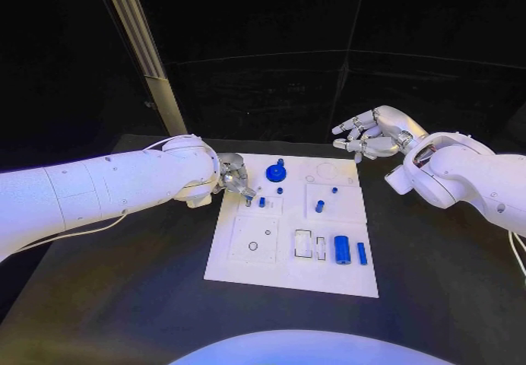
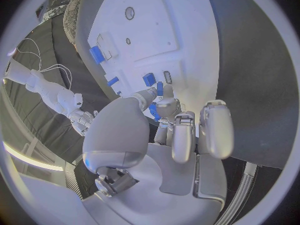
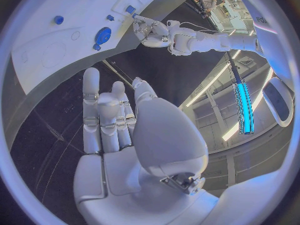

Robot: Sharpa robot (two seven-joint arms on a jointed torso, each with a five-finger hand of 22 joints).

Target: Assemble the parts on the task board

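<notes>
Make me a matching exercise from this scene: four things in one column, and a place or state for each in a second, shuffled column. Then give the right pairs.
1. left hand
2. right hand
3. blue cylinder
4. round blue part

A. lying on the task board's near right part
B. fingers at a small blue part on the board's left side
C. on the board's far part
D. off the board, beyond its far right corner, holding nothing

Pairs: 1-B, 2-D, 3-A, 4-C

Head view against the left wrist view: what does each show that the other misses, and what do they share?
Head view alone: the whole round blue part at the far end of the task board, and the right hand empty, off the board's far corner. Left wrist view alone: a close view of the small blue part at the left hand's fingers. Both: the board, the left hand, scattered blue parts.
</notes>
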